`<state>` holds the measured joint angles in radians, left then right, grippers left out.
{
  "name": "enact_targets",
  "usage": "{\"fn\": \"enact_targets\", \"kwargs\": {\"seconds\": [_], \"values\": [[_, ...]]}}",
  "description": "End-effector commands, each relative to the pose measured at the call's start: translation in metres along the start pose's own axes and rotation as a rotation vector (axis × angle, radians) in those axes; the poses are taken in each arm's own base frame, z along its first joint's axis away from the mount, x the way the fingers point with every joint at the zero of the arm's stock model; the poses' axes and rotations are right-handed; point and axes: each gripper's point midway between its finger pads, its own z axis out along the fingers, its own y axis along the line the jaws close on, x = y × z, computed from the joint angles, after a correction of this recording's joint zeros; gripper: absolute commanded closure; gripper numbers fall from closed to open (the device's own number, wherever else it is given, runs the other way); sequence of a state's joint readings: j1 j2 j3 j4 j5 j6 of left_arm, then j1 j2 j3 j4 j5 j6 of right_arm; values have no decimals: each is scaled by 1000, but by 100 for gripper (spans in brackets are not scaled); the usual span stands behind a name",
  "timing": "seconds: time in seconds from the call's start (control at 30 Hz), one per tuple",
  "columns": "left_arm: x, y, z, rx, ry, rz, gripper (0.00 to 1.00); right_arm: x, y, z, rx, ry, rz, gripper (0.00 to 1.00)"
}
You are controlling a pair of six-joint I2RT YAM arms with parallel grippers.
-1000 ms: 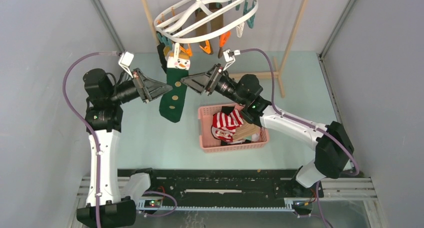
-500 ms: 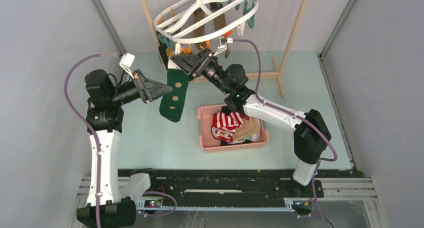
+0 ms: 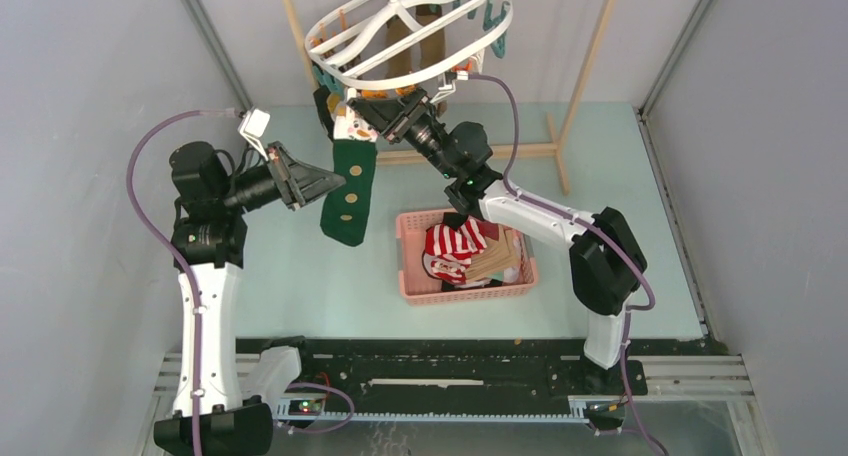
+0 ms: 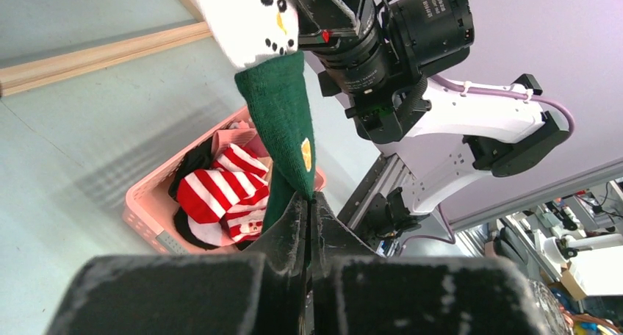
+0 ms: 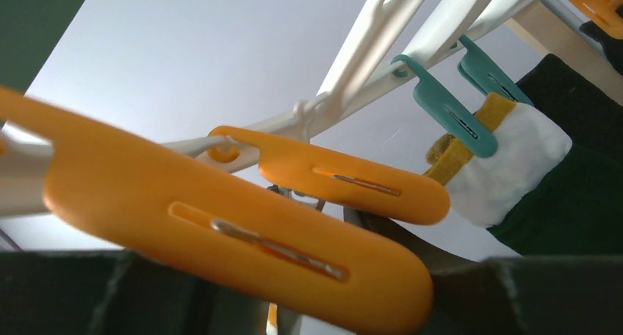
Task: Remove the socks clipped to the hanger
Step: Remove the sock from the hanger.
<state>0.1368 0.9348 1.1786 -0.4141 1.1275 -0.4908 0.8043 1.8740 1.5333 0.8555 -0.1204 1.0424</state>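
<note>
The white oval hanger [image 3: 400,31] hangs at the back with teal and orange clothespins. A dark green sock with a snowman top [image 3: 350,181] dangles from it. My left gripper [image 3: 335,181] is shut on the sock's lower part, and the green sock [image 4: 283,122] runs down into the left gripper [image 4: 308,199]. My right gripper [image 3: 372,109] is raised at the clips above the snowman. An orange clothespin [image 5: 235,239] lies between the right gripper [image 5: 279,283] fingers; contact is unclear. A teal clothespin [image 5: 441,103] holds a white-cuffed sock [image 5: 514,166].
A pink basket [image 3: 410,276] in front of the right arm holds a red-and-white striped sock [image 3: 455,246] and other socks. The light wooden rack frame [image 3: 585,66] stands behind. More socks hang at the hanger's far side. Grey walls close in on both sides.
My right arm swung toward the back and slightly up from beside the green sock to the clothespins under the hanger, and its jaws narrowed. The left gripper kept its hold.
</note>
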Motion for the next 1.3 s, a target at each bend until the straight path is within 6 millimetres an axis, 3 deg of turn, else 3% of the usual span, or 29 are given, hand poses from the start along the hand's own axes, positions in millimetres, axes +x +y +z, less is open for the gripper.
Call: {"fn": "enact_targets", "kwargs": {"seconds": [0.0,0.2,0.4,0.5,0.7,0.83,1.03,1.1,1.2,1.27], "values": [[5,-10,-3,21,10,27,100,-19,36,8,-109,-33,16,57],[7,-6,-3,9,14,29,100,-24,40,10,-126,-39,20,67],[7,-5,-4,-7,14,34,100,-17,46,15,-118,-5,3,47],[7,-4,-4,-12,15,38,100,-13,44,17,-107,1,-7,46],[9,-6,-6,-17,20,46,100,-16,46,18,-123,-4,-4,72],[12,-6,-7,-27,25,53,100,-19,46,19,-122,-8,5,99],[26,0,-11,-57,54,65,100,-20,47,18,-123,2,22,100],[29,1,-13,-66,56,80,100,-16,44,17,-116,24,27,87],[30,-1,-15,-72,55,102,100,-5,37,13,-99,71,45,48],[30,-4,-16,-74,56,121,100,3,33,7,-90,103,44,30]]}}
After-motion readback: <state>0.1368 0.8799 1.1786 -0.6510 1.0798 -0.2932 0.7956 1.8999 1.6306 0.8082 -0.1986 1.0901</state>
